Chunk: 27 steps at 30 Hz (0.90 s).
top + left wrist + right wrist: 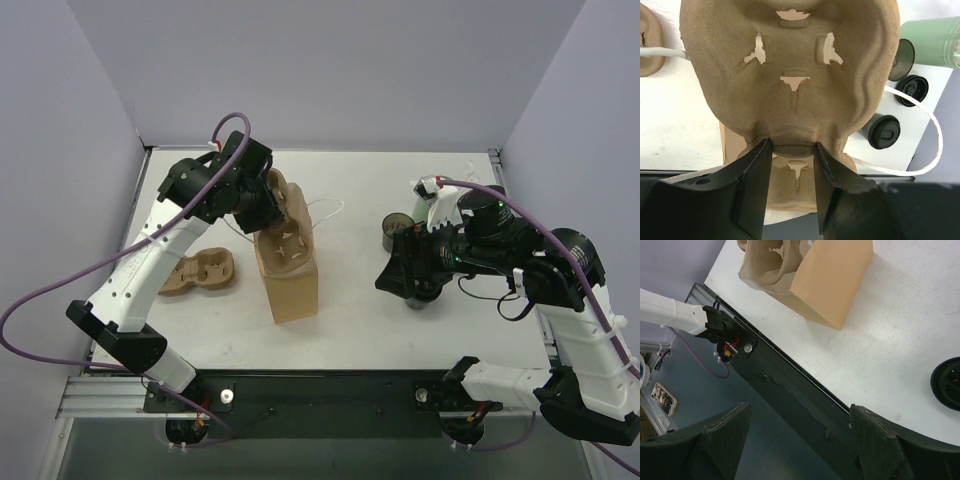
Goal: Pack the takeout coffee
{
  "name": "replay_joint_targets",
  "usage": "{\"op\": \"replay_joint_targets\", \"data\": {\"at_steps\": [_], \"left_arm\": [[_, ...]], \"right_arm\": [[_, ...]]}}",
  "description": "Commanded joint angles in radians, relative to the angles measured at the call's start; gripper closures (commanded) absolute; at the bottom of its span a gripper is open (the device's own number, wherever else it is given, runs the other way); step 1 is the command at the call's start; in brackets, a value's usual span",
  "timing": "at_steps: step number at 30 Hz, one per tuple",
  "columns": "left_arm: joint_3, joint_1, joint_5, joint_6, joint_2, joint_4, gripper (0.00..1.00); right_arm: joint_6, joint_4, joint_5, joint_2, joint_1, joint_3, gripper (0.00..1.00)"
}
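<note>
My left gripper (792, 145) is shut on the narrow middle of a brown pulp cup tray (790, 65), holding it upright in the mouth of the tan paper bag (297, 290). The tray (284, 222) sticks out of the bag's top in the top view. Two dark takeout coffees with black lids (883, 131) (912, 90) stand on the table to the right. In the top view a smoky cup stands free and a coffee sits partly under my right gripper (397, 272). My right gripper (800, 412) is open and empty above the table's right side, with a black lid (947, 390) at its right.
A second pulp tray (200, 272) lies on the table left of the bag. A pale green cup (930, 37) is beyond the coffees. The bag's white string handle (930, 145) loops over the table. The bag (835, 280) stands left of my right gripper.
</note>
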Motion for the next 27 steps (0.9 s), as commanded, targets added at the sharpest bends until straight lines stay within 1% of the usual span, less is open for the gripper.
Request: {"op": "replay_joint_targets", "data": {"at_steps": [1, 16, 22, 27], "left_arm": [[0.005, -0.005, -0.002, 0.016, -0.025, -0.212, 0.87], [-0.027, -0.009, -0.008, 0.052, 0.015, -0.212, 0.87], [-0.007, -0.019, 0.004, 0.075, 0.053, -0.214, 0.88], [-0.046, -0.022, 0.013, 0.076, 0.062, -0.212, 0.88]], "right_arm": [[0.036, -0.073, 0.012, 0.004, -0.005, 0.022, 0.18], [0.051, -0.073, 0.009, -0.001, -0.005, 0.023, 0.18], [0.054, -0.074, 0.014, -0.002, -0.004, 0.023, 0.18], [0.054, -0.073, 0.015, -0.005, -0.004, 0.026, 0.18]]}}
